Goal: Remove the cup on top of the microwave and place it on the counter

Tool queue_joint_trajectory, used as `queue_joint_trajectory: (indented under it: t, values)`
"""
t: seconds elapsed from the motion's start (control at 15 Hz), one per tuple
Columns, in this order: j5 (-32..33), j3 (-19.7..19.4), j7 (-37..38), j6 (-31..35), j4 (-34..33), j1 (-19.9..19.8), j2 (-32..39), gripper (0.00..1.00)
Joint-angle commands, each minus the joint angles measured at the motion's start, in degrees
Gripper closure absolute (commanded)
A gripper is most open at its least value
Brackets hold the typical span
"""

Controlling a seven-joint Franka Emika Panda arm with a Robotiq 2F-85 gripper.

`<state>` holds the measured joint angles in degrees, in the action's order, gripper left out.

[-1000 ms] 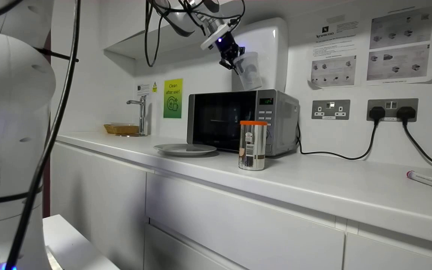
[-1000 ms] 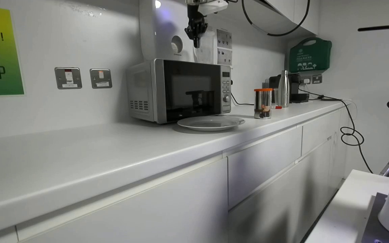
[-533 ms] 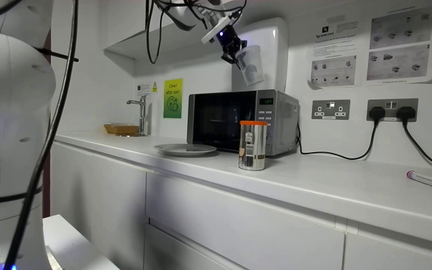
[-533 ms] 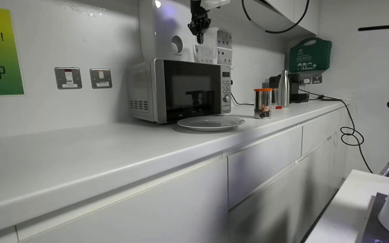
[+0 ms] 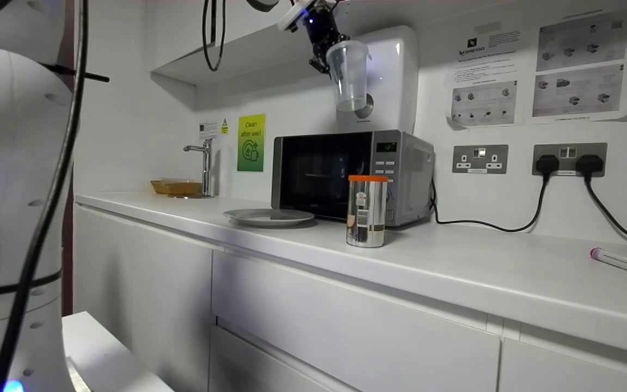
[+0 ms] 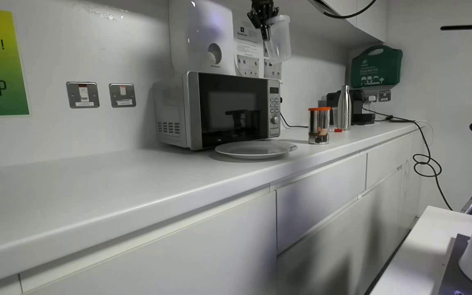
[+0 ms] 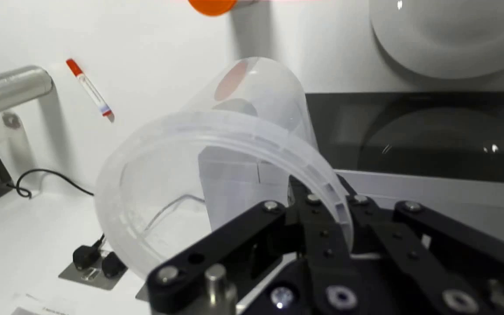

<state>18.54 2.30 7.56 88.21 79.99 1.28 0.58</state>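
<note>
My gripper (image 5: 331,64) is shut on the rim and side wall of the clear plastic cup (image 5: 350,76) and holds it in the air, a little tilted, above the level of the microwave (image 5: 324,174). In an exterior view the gripper (image 6: 265,32) and the cup (image 6: 280,43) are up near the microwave's right end. In the wrist view the cup's open mouth faces the camera, and its wall (image 7: 274,98) runs away from the gripper (image 7: 324,192), one finger inside the rim and one outside. The white counter (image 5: 482,261) lies below.
A metallic canister with an orange lid (image 5: 367,212) and a grey plate (image 5: 268,218) stand on the counter before the microwave. A red marker (image 5: 626,264), a steel bottle (image 6: 345,108) and plug cables (image 5: 487,223) are farther along. A wall cupboard (image 5: 183,32) hangs above.
The cup has risen from just above the microwave's top. The gripper and cup moved up and away from the wall, and the cup tilts less. The gripper stays shut on it.
</note>
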Motion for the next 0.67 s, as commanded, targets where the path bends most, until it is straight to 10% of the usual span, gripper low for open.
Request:
queue_joint_trajectory:
  t: [0.0,0.6]
  values:
    - [-3.5,-1.0,1.4,-4.8,3.8,-0.8,-4.5,0.99]
    - [-8.5,-2.5,9.3,10.1,25.0,-1.8,-13.1,0.99]
